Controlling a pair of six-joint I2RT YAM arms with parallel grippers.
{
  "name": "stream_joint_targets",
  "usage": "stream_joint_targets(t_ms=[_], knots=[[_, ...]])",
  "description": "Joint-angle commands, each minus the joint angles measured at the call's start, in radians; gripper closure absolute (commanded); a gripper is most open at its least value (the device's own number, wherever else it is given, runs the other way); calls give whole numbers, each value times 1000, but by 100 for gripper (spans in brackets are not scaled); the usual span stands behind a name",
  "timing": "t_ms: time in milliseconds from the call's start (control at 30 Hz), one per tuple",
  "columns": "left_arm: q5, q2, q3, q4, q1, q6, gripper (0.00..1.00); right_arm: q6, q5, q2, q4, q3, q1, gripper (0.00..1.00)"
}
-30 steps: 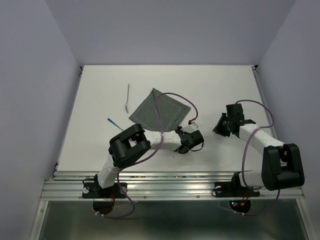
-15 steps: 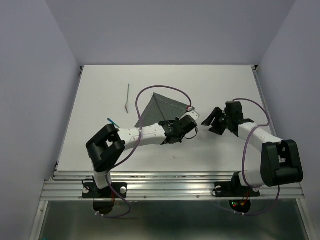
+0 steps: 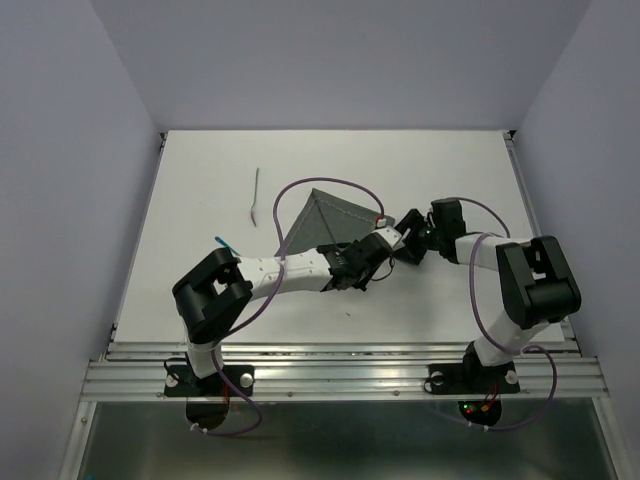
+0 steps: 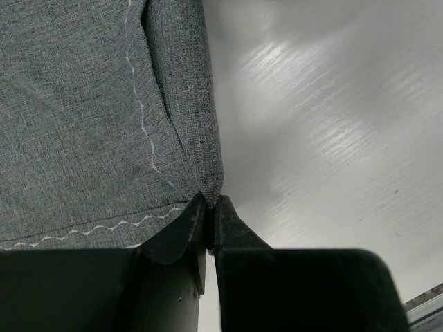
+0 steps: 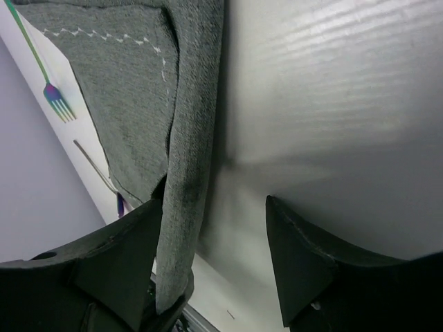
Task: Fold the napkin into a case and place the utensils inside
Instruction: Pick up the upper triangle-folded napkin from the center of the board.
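One corner of the napkin [image 4: 83,124] sits pinched in the left tool [image 4: 211,207].

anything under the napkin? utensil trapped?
None seen: the napkin lies on the white table, with the grey utensil and teal-handled fork both uncovered beside it. Directly beneath the cloth is hidden.

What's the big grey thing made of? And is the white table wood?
The napkin looks like woven cloth: speckled grey weave, pale zigzag stitching, soft folds. The table looks hard and smooth, with a slight sheen and faint streaks; maybe painted or laminated board, but I can't tell for sure.
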Motion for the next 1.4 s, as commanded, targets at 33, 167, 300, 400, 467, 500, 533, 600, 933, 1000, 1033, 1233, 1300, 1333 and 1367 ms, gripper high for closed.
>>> stream_joint_targets(t_ms=[33,167,300,400,467,500,533,600,933,1000,1033,1233,1300,1333,1367], knots=[[16,-31,-15,30,1,-7,100,52,-32,73,124,68,19,36],[17,-40,-21,37,1,-3,100,87,-20,128,163,86,28,38],[17,-52,-41,47,1,-3,100,112,-3,180,184,102,28,43],[16,-63,-53,55,1,-8,100,118,9,212,187,117,28,47],[11,-71,-59,58,1,-8,100,121,9,228,192,122,28,48],[11,-75,-64,60,1,-8,100,124,9,234,195,123,28,50],[11,-78,-65,61,1,-7,100,125,11,246,198,129,28,51],[10,-82,-69,63,1,-7,100,124,12,255,198,134,28,52],[8,-109,-79,67,1,-5,100,110,12,326,193,163,28,57],[6,-114,-84,69,1,-4,100,107,14,338,190,171,38,57],[6,-117,-84,69,1,-5,100,107,14,341,190,172,38,57],[0,-129,-96,69,1,-8,100,102,26,345,187,182,38,82],[-3,-131,-98,67,1,-8,100,92,37,337,170,185,38,94],[-3,-134,-99,67,1,-8,100,87,41,329,164,186,38,97],[-1,-137,-101,67,0,-11,100,76,57,312,146,189,38,99]])
